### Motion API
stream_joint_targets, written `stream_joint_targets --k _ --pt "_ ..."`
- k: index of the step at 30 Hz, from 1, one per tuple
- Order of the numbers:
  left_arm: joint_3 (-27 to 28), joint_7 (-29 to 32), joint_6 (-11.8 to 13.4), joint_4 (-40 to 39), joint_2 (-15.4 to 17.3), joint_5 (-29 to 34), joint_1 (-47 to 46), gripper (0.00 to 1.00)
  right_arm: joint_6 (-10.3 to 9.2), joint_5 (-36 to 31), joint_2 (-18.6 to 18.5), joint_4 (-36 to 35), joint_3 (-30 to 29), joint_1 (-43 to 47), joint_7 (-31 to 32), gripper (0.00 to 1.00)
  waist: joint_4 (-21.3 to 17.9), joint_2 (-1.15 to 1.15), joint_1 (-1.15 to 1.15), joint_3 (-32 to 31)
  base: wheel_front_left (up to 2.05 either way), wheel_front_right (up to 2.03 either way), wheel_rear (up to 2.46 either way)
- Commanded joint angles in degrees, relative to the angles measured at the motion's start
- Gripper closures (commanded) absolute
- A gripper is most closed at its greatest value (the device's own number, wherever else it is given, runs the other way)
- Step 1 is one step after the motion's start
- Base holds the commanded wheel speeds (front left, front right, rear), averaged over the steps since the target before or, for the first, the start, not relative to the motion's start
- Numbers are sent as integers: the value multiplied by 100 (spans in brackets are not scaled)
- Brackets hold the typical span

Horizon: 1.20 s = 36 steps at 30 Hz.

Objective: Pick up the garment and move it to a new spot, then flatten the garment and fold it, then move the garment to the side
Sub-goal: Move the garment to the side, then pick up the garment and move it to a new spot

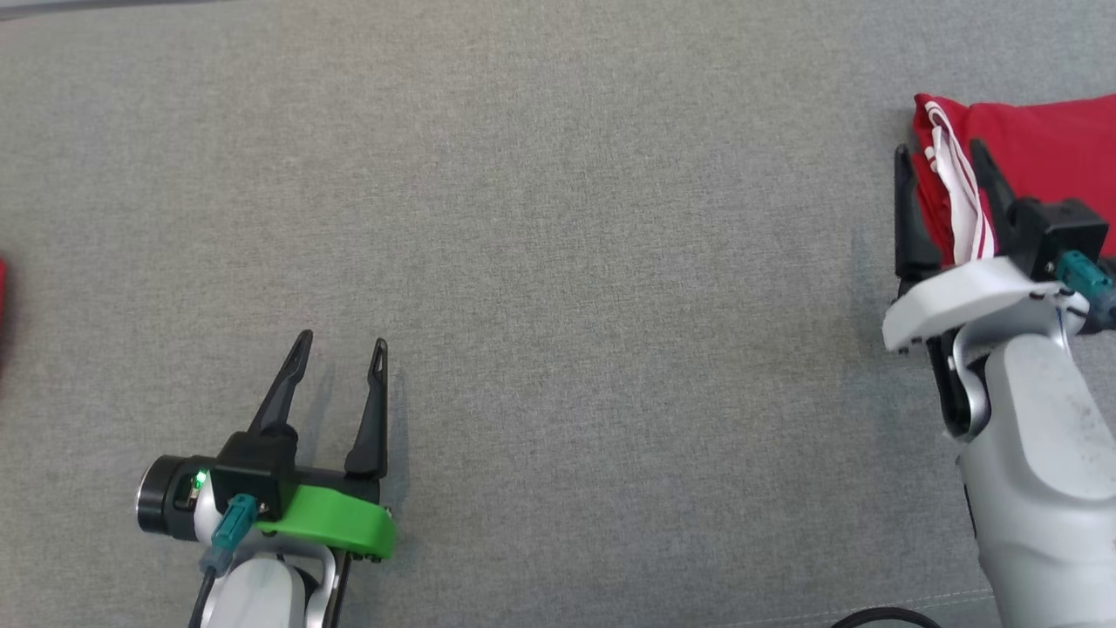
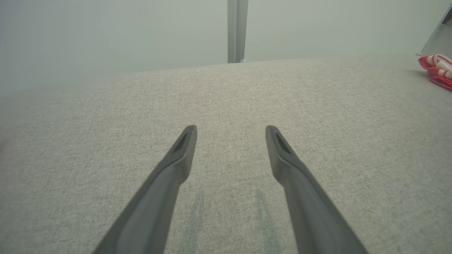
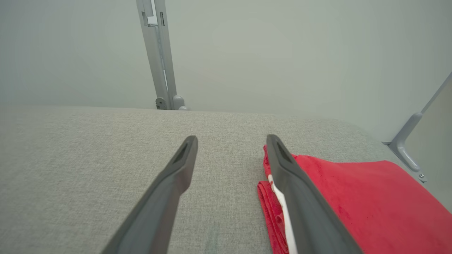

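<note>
The garment [image 1: 1037, 144] is red with white stripes and lies folded at the far right of the grey padded table [image 1: 558, 218]. My right gripper [image 1: 942, 157] hovers at its left edge, open, with nothing gripped. In the right wrist view the right gripper [image 3: 231, 141] has its right finger over the garment [image 3: 367, 197] and its left finger over bare table. My left gripper [image 1: 342, 344] hovers open at the lower left, far from the cloth. From the left wrist view the left gripper [image 2: 231, 130] is empty and the garment [image 2: 438, 68] is a small red bundle at the far right.
A red patch [image 1: 3, 296] shows at the table's left edge. A grey metal post [image 3: 159, 56] stands behind the table's far edge, and a grey bracket [image 3: 406, 148] sits at the far right corner. A black cable [image 1: 881, 617] lies at the near edge.
</note>
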Motion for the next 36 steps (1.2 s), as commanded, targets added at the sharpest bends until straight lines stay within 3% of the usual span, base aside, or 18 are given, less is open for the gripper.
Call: stream_joint_targets --k 1,17,36 --pt "51 1 13 44 10 -37 136 0 -11 130 21 -73 26 313 -13 0 129 0 0 -282 0 0 0" --pt "565 1 209 235 -29 -297 1033 0 -10 480 460 -391 399 2004 -14 0 107 0 0 -1440 0 0 0" --pt "736 1 276 228 -29 -391 1526 0 -11 735 512 -729 556 2813 -14 0 106 0 0 -2006 0 0 0"
